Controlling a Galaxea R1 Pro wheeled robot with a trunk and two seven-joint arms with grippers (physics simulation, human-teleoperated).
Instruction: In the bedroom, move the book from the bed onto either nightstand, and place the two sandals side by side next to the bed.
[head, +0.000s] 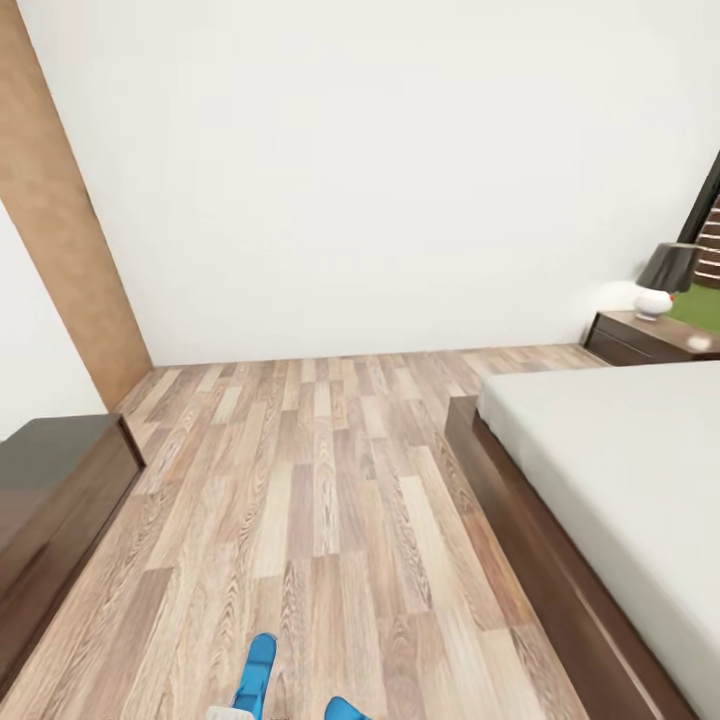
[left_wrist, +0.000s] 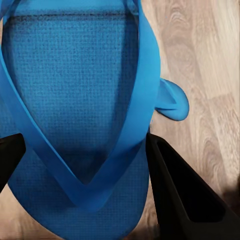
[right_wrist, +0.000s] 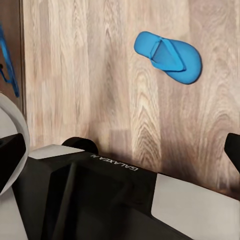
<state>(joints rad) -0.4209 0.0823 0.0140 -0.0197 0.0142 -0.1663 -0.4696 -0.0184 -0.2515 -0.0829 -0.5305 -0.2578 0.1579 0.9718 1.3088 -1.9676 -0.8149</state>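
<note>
The sandals (left_wrist: 75, 115) (right_wrist: 169, 56) are bright blue with a fine dotted weave, and the floor (head: 320, 480) is streaky brown wood grain. The bed (head: 540, 560) has a dark brown frame and pale grey mattress. The nightstand (head: 640, 340) is dark brown, the wall (head: 380, 170) white.

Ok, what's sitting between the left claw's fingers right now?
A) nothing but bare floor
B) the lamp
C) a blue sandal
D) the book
C: in the left wrist view a blue sandal lies between the left claw's spread black fingers, above the wood floor.
</note>
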